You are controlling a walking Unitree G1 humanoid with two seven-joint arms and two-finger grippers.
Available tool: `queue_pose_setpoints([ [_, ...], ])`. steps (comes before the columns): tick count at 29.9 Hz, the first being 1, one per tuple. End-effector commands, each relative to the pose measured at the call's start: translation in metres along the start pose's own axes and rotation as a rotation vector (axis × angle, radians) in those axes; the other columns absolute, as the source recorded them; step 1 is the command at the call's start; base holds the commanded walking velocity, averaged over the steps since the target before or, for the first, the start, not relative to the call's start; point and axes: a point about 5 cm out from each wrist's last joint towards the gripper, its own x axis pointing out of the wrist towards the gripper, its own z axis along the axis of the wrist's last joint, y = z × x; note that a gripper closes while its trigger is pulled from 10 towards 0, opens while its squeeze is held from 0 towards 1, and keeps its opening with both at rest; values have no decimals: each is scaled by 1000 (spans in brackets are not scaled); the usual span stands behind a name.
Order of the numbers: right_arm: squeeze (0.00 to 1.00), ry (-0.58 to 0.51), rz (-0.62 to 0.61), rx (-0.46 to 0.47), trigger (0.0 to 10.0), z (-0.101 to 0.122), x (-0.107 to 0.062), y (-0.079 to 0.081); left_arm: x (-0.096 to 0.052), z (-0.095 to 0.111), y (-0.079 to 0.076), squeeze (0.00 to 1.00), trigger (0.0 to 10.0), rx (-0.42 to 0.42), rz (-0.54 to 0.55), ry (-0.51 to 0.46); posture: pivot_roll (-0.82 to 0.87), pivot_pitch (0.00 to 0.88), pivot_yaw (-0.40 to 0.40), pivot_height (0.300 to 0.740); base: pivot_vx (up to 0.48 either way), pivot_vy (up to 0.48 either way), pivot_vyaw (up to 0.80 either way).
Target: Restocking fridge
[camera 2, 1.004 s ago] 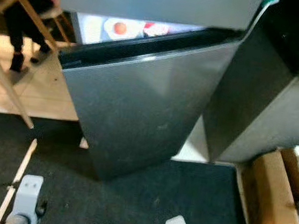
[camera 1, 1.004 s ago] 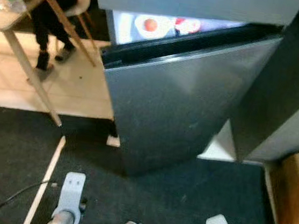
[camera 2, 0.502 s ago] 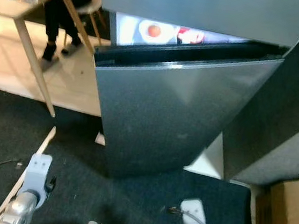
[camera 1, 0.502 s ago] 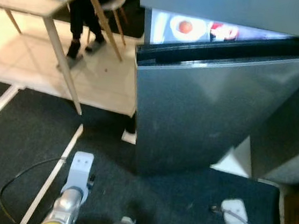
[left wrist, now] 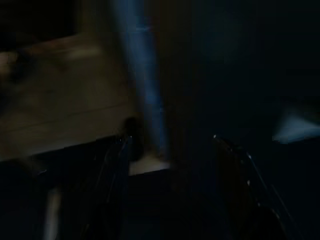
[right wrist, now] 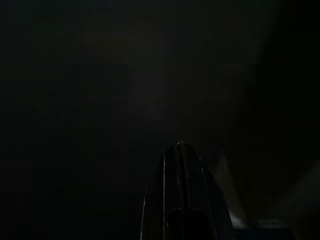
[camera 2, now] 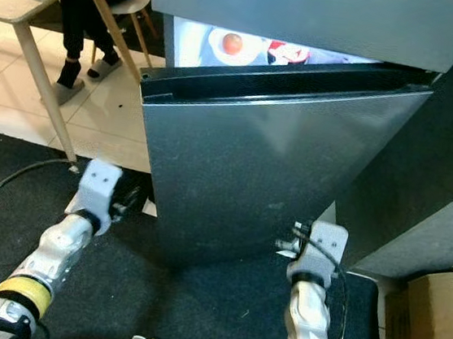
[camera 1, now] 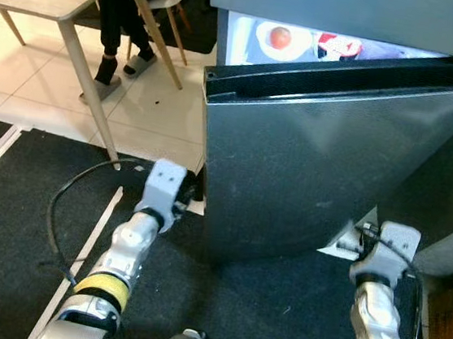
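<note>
Left wrist view: left gripper (left wrist: 170,145) jaws wide by one fridge door (camera 1: 326,156); right's pressed together.

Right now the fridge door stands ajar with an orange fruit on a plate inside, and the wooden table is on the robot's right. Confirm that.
One thing is wrong: the wooden table stands on the robot's left, as the left eye view shows. The fridge door is ajar, with the orange fruit on a plate inside.
</note>
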Motion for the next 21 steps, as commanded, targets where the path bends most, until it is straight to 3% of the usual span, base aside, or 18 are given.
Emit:
queue_pose_setpoints([
  [1,0,7,-5,4,10000,-1,-2,-1,0,-6,-15,0,10000,2,-70,25,-82,171,-14,740,0,0,0],
  [5,0,-39,18,23,10000,12,2,5,2,1,-36,0,10000,24,-156,-5,-84,170,-13,740,0,0,0],
  [9,0,-32,25,24,10000,11,0,6,7,11,-41,0,10000,51,-135,-51,-88,168,-11,740,0,0,0],
  [13,0,-18,26,21,10000,8,-2,6,8,17,-38,0,10000,76,-100,-74,-88,167,-10,740,0,0,0],
  [16,0,30,14,-2,10000,-1,-5,1,8,22,-20,0,10000,114,-8,-88,-85,166,-11,740,344,0,0],
  [21,0,110,-10,-61,10000,-21,-13,-9,7,23,-16,0,10000,116,5,-86,-84,165,-10,740,409,0,0],
])
